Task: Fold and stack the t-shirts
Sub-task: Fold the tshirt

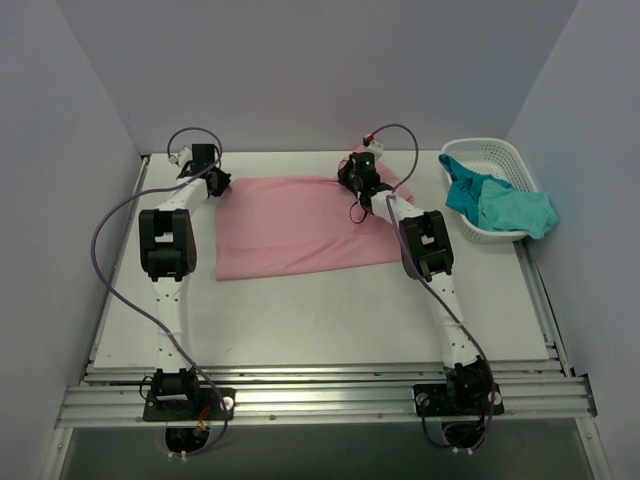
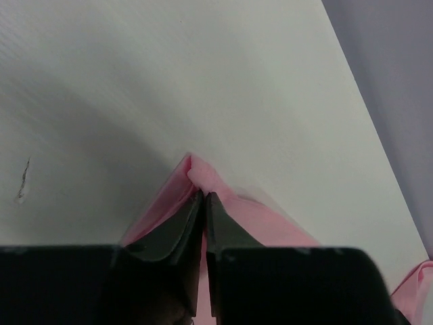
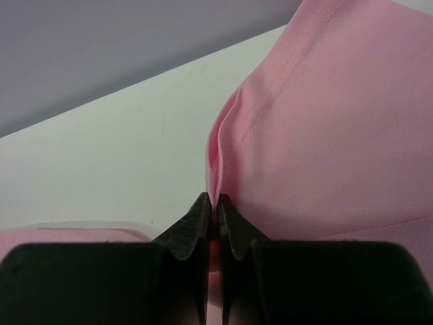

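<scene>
You have the pink t-shirt (image 1: 300, 225) lying flat at the far middle, a rough rectangle of plain, smooth fabric. Its far-left corner is pinched in the left gripper (image 1: 212, 182), and its far-right edge is bunched in the right gripper (image 1: 352, 178). The teal and turquoise t-shirts (image 1: 500, 205) lie crumpled in the basket (image 1: 480, 148) at far right, one spilling over its right rim.

White lattice basket (image 1: 487, 144) sitting at the upper right of a white table (image 1: 320, 310).
Pale walls (image 1: 320, 70) are enclosing it on three sides, a metal rail (image 1: 330, 400) is running along the frame's lower edge, and a dark scuff (image 2: 22, 181) is marking the tabletop.
</scene>
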`<state>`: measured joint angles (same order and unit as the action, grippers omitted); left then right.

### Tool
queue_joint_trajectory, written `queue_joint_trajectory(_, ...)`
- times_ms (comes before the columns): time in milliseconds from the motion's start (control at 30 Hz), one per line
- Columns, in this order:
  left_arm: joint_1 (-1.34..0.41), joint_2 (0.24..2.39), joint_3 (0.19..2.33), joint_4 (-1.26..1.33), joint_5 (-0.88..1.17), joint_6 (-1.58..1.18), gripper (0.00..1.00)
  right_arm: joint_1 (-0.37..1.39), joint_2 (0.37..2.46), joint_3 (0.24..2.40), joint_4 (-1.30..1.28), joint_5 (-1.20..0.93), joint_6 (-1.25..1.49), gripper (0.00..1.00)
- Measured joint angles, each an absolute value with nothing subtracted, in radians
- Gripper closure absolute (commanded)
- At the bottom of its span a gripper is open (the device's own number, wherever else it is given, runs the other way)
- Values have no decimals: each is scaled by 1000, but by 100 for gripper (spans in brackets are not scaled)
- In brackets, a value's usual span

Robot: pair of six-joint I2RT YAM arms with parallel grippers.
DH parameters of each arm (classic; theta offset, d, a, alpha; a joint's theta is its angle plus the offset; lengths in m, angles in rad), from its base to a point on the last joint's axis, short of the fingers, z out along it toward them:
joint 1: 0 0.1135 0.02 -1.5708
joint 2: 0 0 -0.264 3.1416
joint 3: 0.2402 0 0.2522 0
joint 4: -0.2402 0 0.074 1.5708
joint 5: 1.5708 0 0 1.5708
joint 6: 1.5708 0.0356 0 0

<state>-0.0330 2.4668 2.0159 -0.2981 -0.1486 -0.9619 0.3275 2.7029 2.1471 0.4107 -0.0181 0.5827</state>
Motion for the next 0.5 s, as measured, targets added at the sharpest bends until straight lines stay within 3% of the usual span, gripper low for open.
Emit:
queue_joint_trajectory(100, -34, 2492, 2041, -301, -138, -967, 97, 321, 2685, 2113, 423, -24, 585, 100)
queue_joint_trajectory(500, -41, 2498, 2056, -303, -135, -934, 98, 304, 2666, 2087, 426, -36, 598, 100)
